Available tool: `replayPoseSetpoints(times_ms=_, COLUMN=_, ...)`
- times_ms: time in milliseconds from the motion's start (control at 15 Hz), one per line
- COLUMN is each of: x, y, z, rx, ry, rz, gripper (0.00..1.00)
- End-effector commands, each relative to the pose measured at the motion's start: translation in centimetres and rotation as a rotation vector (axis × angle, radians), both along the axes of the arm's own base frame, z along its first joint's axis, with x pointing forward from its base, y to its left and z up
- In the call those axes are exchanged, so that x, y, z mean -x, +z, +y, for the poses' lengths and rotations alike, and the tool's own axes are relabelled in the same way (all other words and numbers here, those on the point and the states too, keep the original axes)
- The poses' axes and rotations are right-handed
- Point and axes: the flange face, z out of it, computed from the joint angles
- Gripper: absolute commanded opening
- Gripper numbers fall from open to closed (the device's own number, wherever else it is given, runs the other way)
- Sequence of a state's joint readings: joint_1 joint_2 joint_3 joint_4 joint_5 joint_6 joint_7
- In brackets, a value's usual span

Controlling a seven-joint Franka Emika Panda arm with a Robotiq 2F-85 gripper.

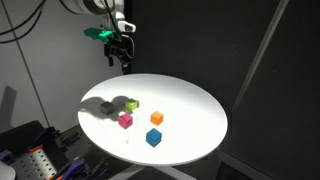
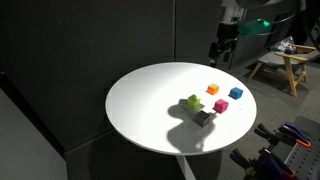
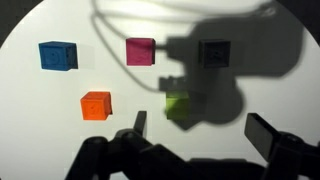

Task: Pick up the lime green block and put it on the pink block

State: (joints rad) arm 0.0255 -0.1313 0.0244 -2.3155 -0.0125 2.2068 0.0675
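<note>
Tool (image 1: 122,57) hangs well above the bench (image 1: 190,105), over its far rim in both exterior views (image 2: 222,52). Jaws spread wide and holding nothing. In the wrist view both fingers (image 3: 262,135) enter from the lower edge, with a clear gap between them.

Lime green block (image 1: 132,103) sits flat on the bench, near the pink block (image 1: 125,120) but not touching it. Wrist view: lime green block (image 3: 178,105) lies below and slightly right of the pink block (image 3: 140,50), inside the arm's shadow (image 3: 230,70), so its colour reads dull. It is roughly above the gap between the fingers, nearer the left-hand one.

Other cubes, placed from the pink block (wrist view):
- blue cube (image 3: 58,55): to its left, well apart, same row.
- orange cube (image 3: 96,104): below and left, near.
- dark cube (image 3: 213,52): to its right, fully in shadow; true colour cannot be told.

In an exterior view the pink block (image 2: 220,105) sits between the blue cube (image 2: 235,93) and the dark cube (image 2: 203,117), with the orange cube (image 2: 212,89) just behind and the lime green block (image 2: 193,101) off to the side. All cubes are separate, none stacked.
</note>
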Motion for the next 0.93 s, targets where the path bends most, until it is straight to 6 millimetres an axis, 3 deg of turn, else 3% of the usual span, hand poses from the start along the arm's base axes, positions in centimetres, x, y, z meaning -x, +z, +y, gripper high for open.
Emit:
replayPoseSetpoints(times_ms=0, x=-2.8, y=-1.8, z=-1.0, rx=0.009, ry=0.028, rz=0.040, gripper=1.00)
replayPoseSetpoints(times_ms=400, x=-5.0, y=-5.9, z=-2.3, rx=0.006, ry=0.047, rz=0.094, gripper=1.00)
replayPoseSetpoints(times_ms=867, x=-7.8, y=-10.3, z=-3.1, rx=0.003, ry=0.010, rz=0.042, gripper=1.00)
